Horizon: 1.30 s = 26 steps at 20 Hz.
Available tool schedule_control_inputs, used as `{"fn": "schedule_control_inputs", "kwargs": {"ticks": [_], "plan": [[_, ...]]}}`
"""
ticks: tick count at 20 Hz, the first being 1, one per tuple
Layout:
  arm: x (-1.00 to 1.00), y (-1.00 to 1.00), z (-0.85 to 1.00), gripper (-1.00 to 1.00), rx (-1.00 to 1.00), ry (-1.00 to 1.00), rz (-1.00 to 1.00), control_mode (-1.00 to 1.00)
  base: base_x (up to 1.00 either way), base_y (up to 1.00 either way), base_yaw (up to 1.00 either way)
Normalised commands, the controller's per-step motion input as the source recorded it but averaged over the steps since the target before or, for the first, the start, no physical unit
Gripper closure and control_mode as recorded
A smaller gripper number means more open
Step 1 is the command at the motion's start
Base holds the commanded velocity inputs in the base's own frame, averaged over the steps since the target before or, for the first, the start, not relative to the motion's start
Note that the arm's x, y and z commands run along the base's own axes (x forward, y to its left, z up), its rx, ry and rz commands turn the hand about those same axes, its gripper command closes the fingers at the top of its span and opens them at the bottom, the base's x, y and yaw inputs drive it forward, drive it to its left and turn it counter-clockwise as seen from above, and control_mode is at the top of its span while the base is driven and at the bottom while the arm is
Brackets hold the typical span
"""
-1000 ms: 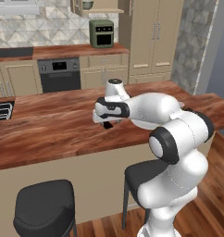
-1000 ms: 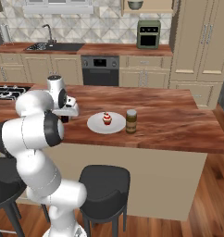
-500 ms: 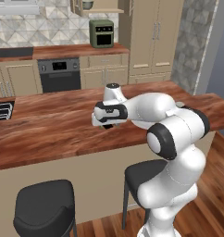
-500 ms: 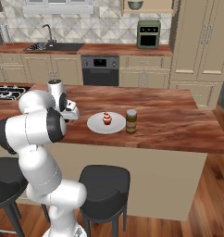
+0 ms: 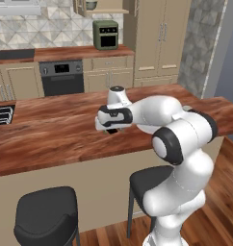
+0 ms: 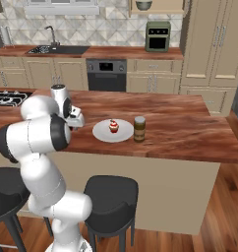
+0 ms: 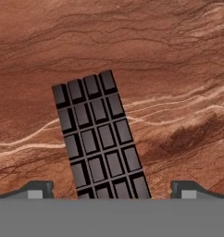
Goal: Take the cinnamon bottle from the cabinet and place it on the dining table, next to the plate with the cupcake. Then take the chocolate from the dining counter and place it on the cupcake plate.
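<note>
The chocolate (image 7: 97,136), a dark segmented bar, lies flat on the reddish-brown dining counter (image 7: 169,69). My gripper (image 7: 114,190) hangs open just above it, one fingertip on each side of its near end. The same gripper (image 5: 109,128) points down at the counter (image 5: 46,132) in the left base view, and in the right base view the gripper (image 6: 75,121) sits left of the white plate (image 6: 102,133). The cupcake (image 6: 113,126) stands on that plate. Close to the plate's right rim, the cinnamon bottle (image 6: 139,129) stands upright.
Dark round stools (image 5: 45,214) (image 6: 111,197) stand along the counter's near side. A stovetop (image 6: 8,97) is set in the counter's left end. At the back, the wall cabinet (image 6: 158,6) holds a bowl (image 6: 143,5), above a small oven (image 6: 158,36).
The hand has sunk a little toward the counter top and shifted slightly left. The jaws have stayed open; plate, cupcake and bottle have not moved.
</note>
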Motion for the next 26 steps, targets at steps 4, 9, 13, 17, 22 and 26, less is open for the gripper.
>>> {"fn": "schedule_control_inputs", "kwargs": {"ticks": [4, 9, 13, 17, 22, 26], "plan": [[0.23, 0.00, -0.12, -1.00, 0.00, 0.00, 0.00, -1.00, 0.00, 0.00, 0.00], [0.09, 0.00, -0.39, -1.00, 0.00, 0.00, 0.00, -1.00, 0.00, 0.00, 0.00], [0.00, 0.00, -0.38, 1.00, 0.00, 0.00, 0.00, -1.00, 0.00, 0.00, 0.00], [0.00, 0.00, -0.24, 1.00, 0.00, 0.00, 0.00, -1.00, 0.00, 0.00, 0.00], [-0.09, -0.05, -0.04, 1.00, 0.00, 0.00, 0.00, -1.00, 0.00, 0.00, 0.00], [-0.24, -0.19, 0.62, 1.00, 0.00, -0.02, 0.00, -1.00, 0.00, 0.00, 0.00]]}}
